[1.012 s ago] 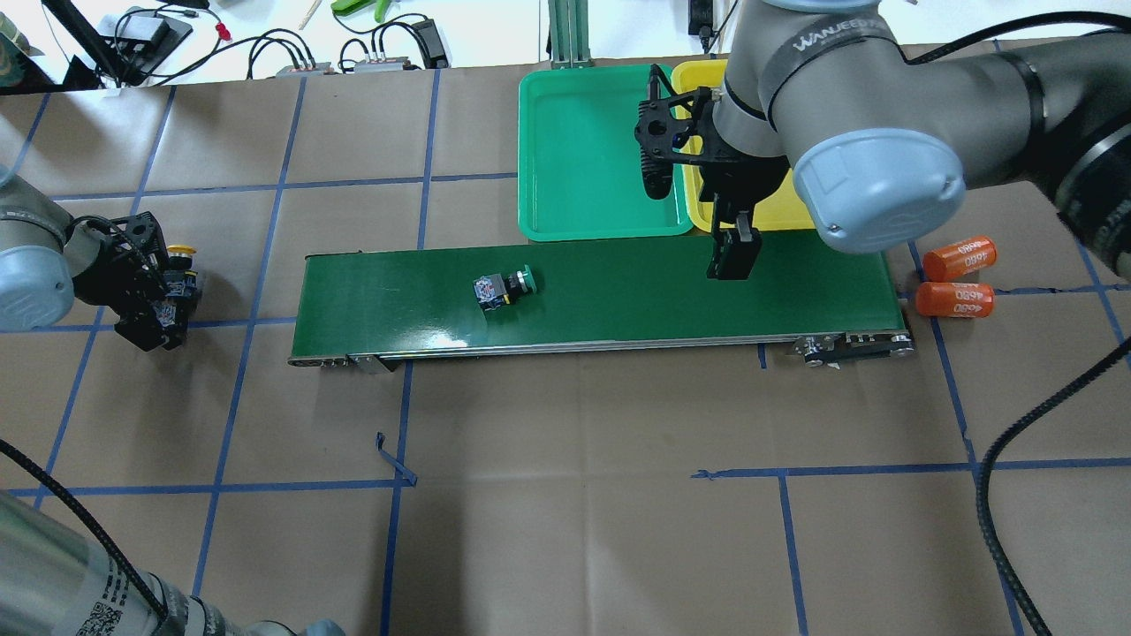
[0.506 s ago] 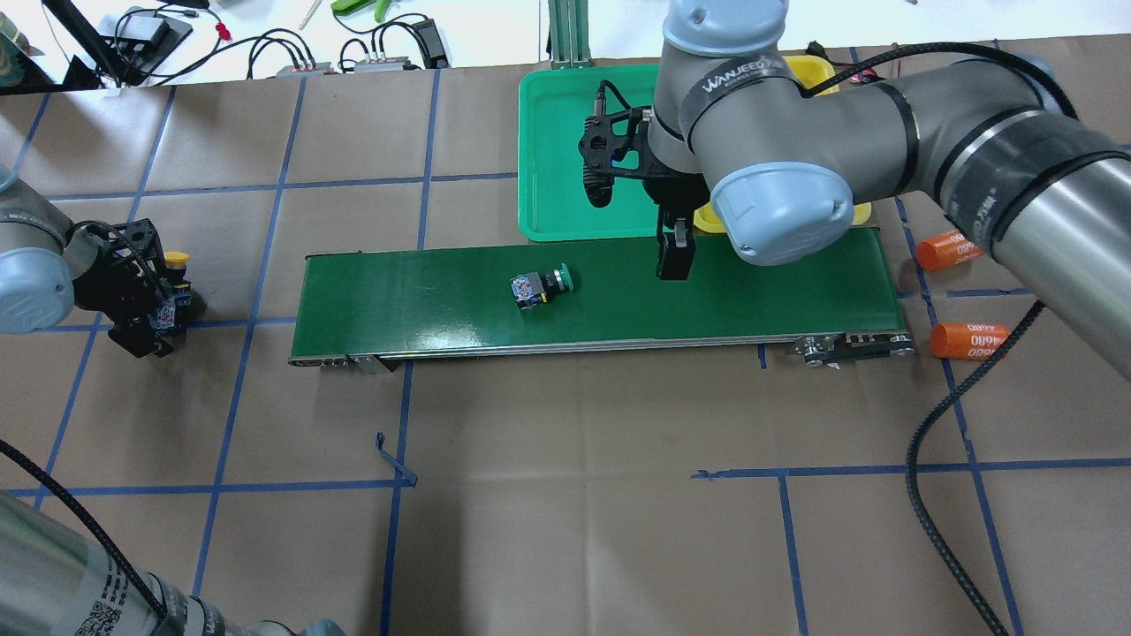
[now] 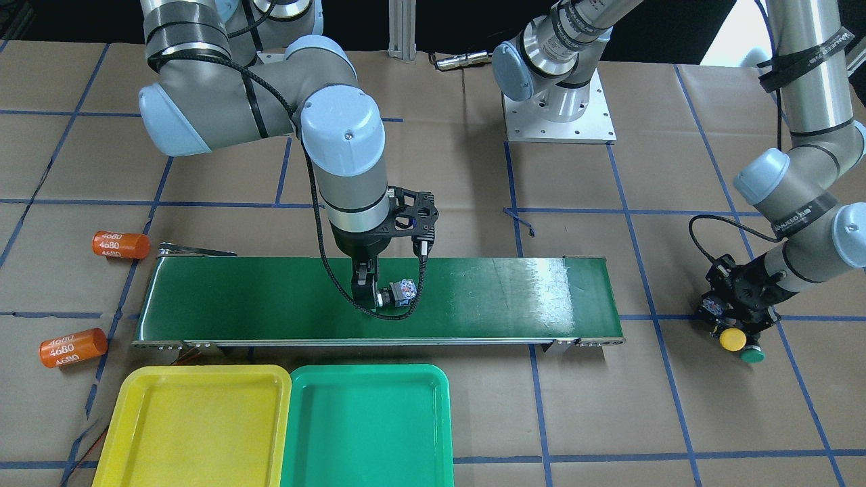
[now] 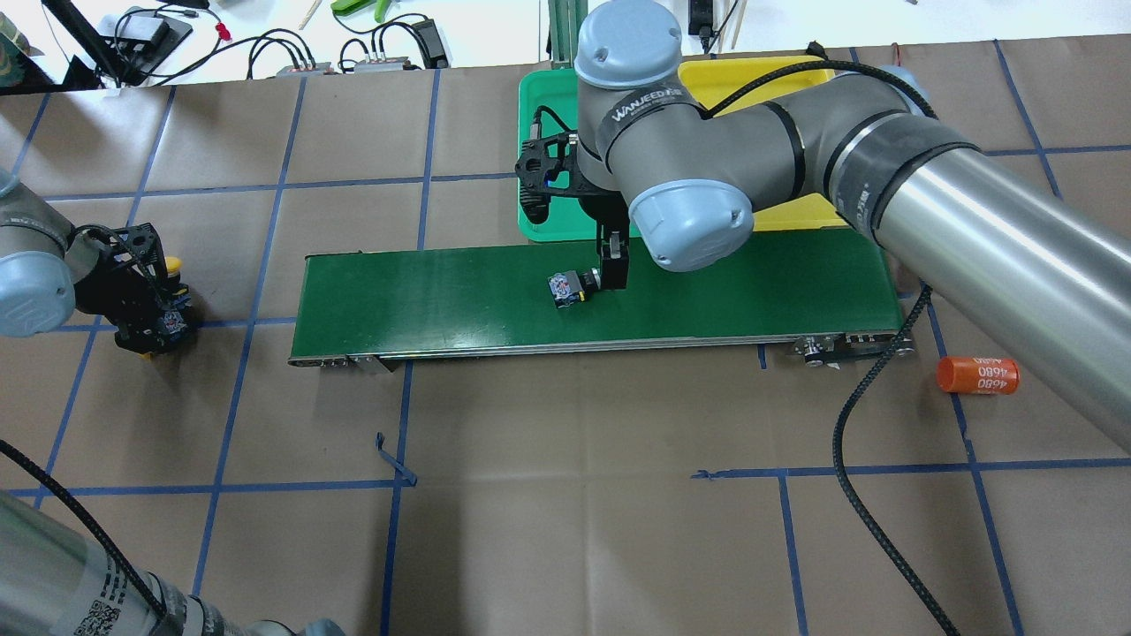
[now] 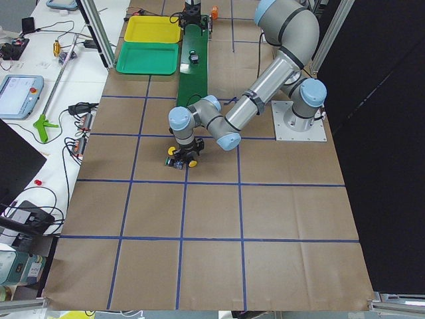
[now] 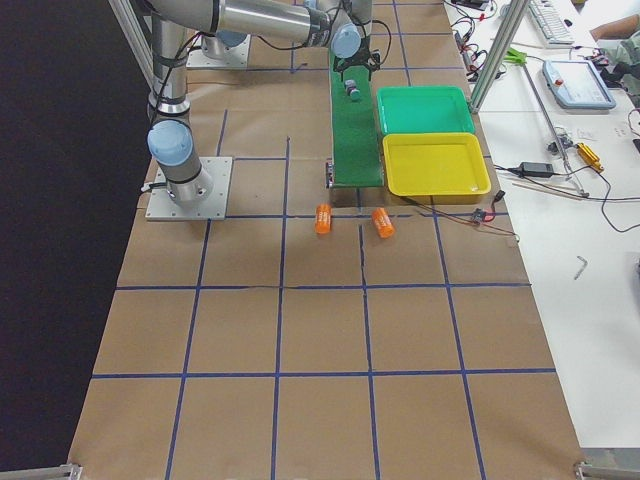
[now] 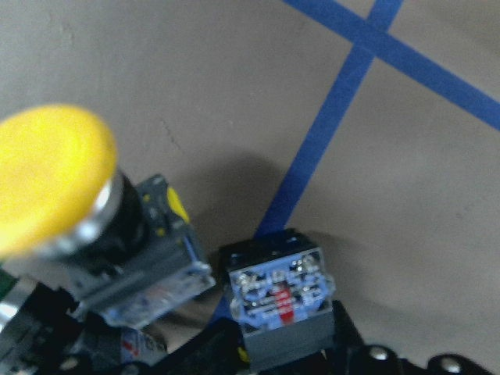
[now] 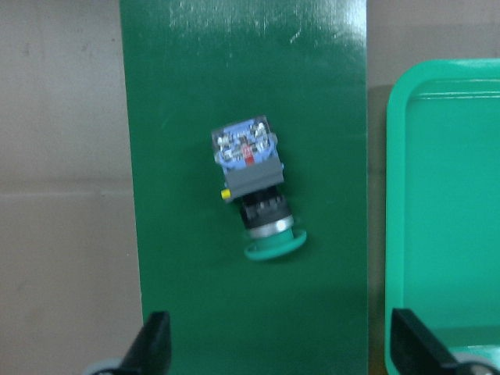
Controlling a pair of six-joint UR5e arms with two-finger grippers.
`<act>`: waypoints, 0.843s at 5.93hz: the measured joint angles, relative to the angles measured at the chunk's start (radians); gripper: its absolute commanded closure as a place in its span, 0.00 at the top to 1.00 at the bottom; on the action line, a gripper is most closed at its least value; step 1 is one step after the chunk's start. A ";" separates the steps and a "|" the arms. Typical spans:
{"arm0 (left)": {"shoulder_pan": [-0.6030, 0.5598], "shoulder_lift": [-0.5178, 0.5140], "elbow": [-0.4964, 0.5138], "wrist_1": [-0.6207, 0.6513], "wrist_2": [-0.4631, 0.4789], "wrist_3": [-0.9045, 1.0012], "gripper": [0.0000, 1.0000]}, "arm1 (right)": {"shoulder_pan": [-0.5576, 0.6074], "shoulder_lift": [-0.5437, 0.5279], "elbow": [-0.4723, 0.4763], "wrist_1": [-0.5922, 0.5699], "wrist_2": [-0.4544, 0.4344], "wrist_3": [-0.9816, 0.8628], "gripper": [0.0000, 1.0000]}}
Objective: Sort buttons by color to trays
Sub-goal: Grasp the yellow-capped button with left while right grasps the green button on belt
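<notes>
A green-capped button (image 4: 570,289) lies on its side on the dark green belt (image 4: 424,296); it also shows in the right wrist view (image 8: 251,183). My right gripper (image 4: 612,268) hangs open just over its cap end, fingers (image 8: 155,344) apart and touching nothing. My left gripper (image 4: 148,318) is low over a cluster of buttons off the belt's left end. A yellow-capped button (image 7: 55,172) lies beside it, and a green cap (image 3: 751,354) shows there too. A contact block (image 7: 281,301) sits between its dark fingertips; I cannot tell whether it is clamped. The green tray (image 3: 365,426) and yellow tray (image 3: 196,426) hold nothing.
Two orange "4680" cylinders (image 3: 120,245) (image 3: 72,348) lie off the belt's right end, next to the yellow tray. The right arm's black cable (image 4: 870,389) trails across the paper near one cylinder (image 4: 976,374). The arm's elbow is raised on the far side of the belt from the trays.
The right arm swept left along the belt and came down over the green button, which rode to the right. One orange cylinder moved toward the table's near side. The left gripper shifted slightly.
</notes>
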 measured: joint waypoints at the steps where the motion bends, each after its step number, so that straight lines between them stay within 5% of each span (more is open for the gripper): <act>1: -0.001 0.001 -0.004 0.000 0.000 -0.007 0.00 | 0.006 0.031 0.002 -0.016 -0.002 -0.017 1.00; 3: -0.011 0.025 0.002 -0.040 -0.005 -0.030 0.00 | -0.005 0.056 0.022 -0.022 -0.047 -0.144 0.97; 4: -0.028 0.062 0.017 -0.098 -0.007 -0.041 0.00 | -0.026 0.054 0.047 -0.024 -0.057 -0.188 0.85; 5: -0.072 0.114 0.027 -0.150 -0.011 -0.039 0.00 | -0.055 0.049 0.068 -0.024 -0.060 -0.209 0.60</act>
